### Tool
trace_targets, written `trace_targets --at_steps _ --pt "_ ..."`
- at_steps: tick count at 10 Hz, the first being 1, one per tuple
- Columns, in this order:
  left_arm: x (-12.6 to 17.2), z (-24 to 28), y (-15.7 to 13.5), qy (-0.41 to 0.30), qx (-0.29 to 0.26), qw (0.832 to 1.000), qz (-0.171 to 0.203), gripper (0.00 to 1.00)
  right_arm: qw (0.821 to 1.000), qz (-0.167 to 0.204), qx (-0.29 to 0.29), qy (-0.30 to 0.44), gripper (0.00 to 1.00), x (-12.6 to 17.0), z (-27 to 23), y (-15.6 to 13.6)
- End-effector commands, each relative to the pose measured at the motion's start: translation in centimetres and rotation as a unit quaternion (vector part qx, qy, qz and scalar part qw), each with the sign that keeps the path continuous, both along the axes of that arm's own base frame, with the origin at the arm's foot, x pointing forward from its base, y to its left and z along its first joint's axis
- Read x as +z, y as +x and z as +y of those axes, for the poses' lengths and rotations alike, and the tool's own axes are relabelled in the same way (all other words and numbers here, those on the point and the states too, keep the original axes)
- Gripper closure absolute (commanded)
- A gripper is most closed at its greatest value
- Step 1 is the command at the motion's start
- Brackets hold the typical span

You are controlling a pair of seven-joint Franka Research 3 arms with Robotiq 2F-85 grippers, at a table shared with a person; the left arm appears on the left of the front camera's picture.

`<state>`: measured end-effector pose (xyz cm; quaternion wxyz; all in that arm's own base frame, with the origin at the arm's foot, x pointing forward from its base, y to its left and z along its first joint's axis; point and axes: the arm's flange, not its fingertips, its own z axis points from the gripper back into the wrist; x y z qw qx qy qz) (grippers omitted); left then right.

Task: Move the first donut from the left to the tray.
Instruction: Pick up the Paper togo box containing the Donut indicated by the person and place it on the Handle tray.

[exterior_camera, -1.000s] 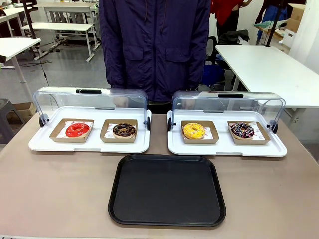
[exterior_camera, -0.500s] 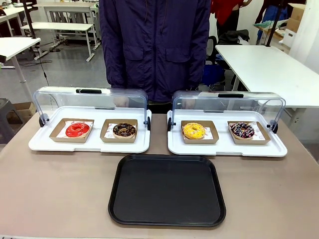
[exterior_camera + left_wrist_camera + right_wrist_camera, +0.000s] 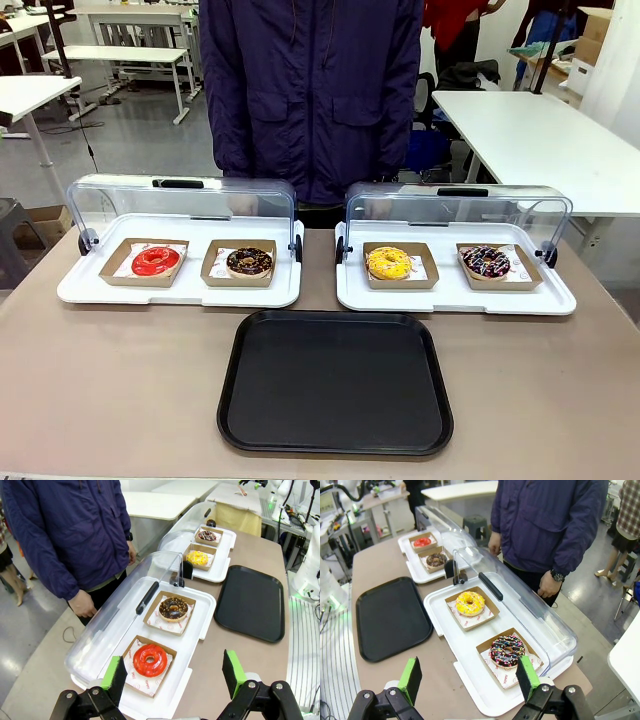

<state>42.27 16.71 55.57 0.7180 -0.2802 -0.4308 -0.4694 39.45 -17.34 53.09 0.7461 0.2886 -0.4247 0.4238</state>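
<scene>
Tabletop (image 3: 120, 380) carries the black tray (image 3: 335, 316), bare, so nothing has been moved and the whole task is left. Red donut (image 3: 156, 261) sits in its cardboard holder (image 3: 118, 262) at the left end of the left white display tray (image 3: 180, 292), well apart from the black tray. It lies flat, hole up; it's round, no long axis. Left gripper (image 3: 175, 669) looks down on it, jaws wide apart, empty; right gripper (image 3: 469, 672) likewise apart.
</scene>
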Motion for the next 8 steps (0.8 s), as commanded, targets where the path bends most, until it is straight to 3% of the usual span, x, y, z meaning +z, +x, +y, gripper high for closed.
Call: trace_targets --at_steps 1,8 --pt "0.01 0.03 0.07 -0.01 -0.004 1.0 -0.006 0.0 1.0 -0.016 0.005 0.008 0.0 0.02 0.01 0.22" --pt "0.01 0.03 0.07 -0.01 -0.004 1.0 -0.006 0.0 1.0 -0.016 0.005 0.008 0.0 0.02 0.01 0.22"
